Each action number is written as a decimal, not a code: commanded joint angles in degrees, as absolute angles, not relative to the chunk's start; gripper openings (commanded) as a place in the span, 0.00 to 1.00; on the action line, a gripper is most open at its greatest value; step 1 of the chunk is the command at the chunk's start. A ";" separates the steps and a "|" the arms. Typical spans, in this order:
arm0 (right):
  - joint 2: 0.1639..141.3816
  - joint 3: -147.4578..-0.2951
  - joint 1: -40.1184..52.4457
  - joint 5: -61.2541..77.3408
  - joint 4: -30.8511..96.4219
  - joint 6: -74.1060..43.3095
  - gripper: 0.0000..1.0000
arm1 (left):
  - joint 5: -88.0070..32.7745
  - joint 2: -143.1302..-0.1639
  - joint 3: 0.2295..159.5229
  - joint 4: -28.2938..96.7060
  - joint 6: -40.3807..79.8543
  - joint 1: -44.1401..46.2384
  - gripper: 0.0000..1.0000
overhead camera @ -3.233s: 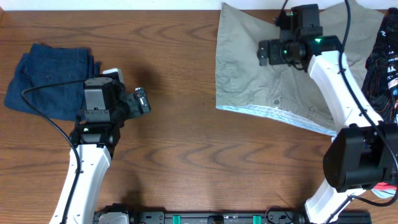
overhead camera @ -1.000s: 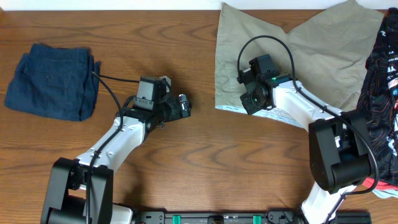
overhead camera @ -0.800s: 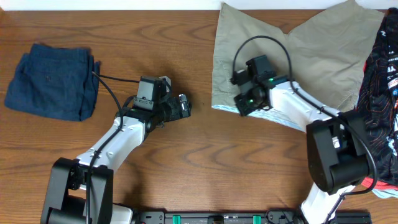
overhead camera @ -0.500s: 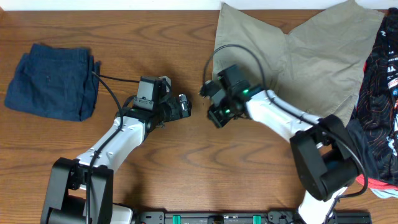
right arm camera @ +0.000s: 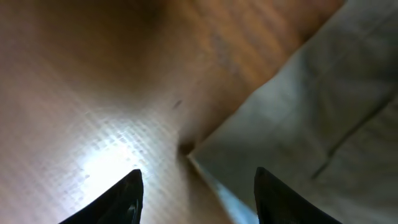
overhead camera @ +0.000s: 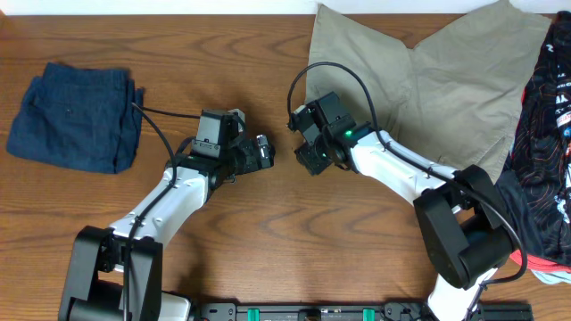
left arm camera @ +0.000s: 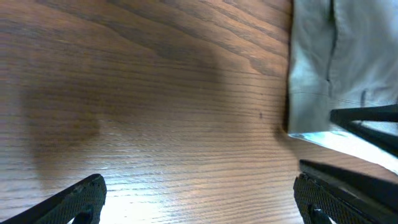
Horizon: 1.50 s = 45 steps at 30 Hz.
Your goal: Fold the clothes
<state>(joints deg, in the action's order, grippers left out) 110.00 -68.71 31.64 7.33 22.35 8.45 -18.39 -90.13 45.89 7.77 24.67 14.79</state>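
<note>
Two corners worth catching together, probably: pinch the cloth edge squarely, lift evenly, avoid dragging wrinkles. Far left, folded dark blue denim garment [overhead camera: 76, 116], well apart. Left gripper [overhead camera: 266, 152] reaching rightward, forearm low, fingers [left arm camera: 81, 198] spread wide, empty. Right gripper [overhead camera: 307, 162] stretched leftward at the near-left corner of large khaki-beige cotton shorts [overhead camera: 446, 80] spread top right; fingers [right arm camera: 127, 196] parted, holding nothing. Red-and-black garments [overhead camera: 549, 107] heaped at right edge.
</note>
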 commanded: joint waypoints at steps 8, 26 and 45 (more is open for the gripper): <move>113.34 -68.64 31.62 3.01 21.85 9.96 0.56 | -7.86 -90.13 47.11 14.68 24.97 7.84 0.97; 115.39 -69.80 34.72 17.30 20.27 9.93 0.01 | -7.88 -90.13 47.11 18.59 24.97 1.41 0.98; 112.81 -83.53 31.07 2.72 32.45 9.91 0.91 | -17.26 -90.13 47.11 16.75 25.02 1.41 0.99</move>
<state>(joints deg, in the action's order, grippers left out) 114.89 -81.14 33.89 12.56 31.48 9.61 -11.38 -90.13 45.93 17.47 24.67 1.61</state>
